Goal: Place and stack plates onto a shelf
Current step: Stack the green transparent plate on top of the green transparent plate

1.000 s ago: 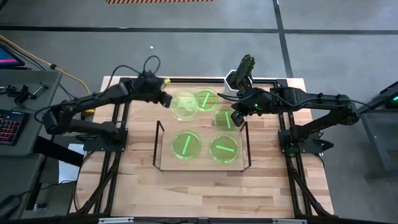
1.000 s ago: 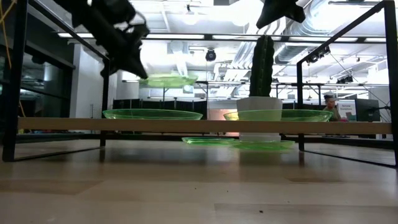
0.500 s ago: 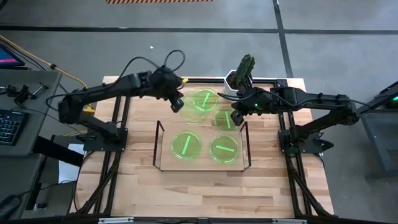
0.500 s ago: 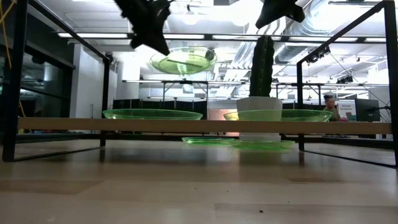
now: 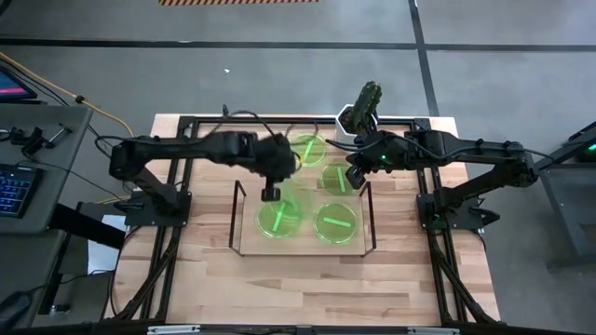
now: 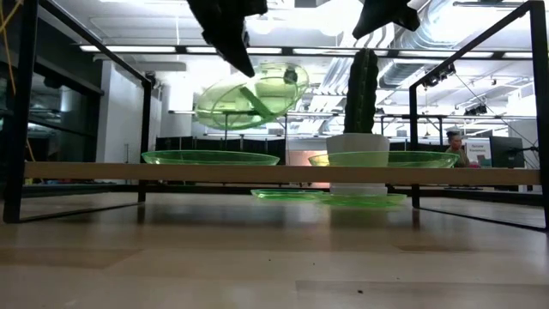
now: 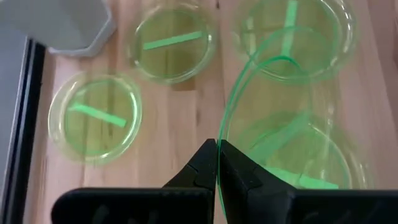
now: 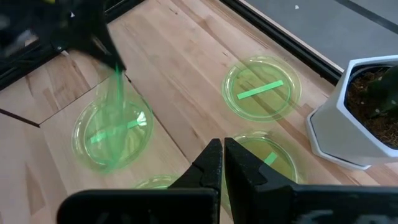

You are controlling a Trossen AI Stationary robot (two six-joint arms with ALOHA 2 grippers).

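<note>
From above, over the shelf (image 5: 300,244), my left pincer (image 5: 271,193) pinches a plate (image 5: 287,197) by its edge. It tilts, so it could slip and drop.

Down low, the plate (image 6: 240,96) hangs above another plate (image 6: 210,158) on the shelf; it could bump that one.

Past my right wrist, my right pincer (image 8: 222,163) waits shut above the counter (image 8: 186,43).

I read no words anywhere.

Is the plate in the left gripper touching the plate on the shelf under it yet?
Apart. The low view shows the held plate tilted, with clear space between it and the shelf plate.
</note>
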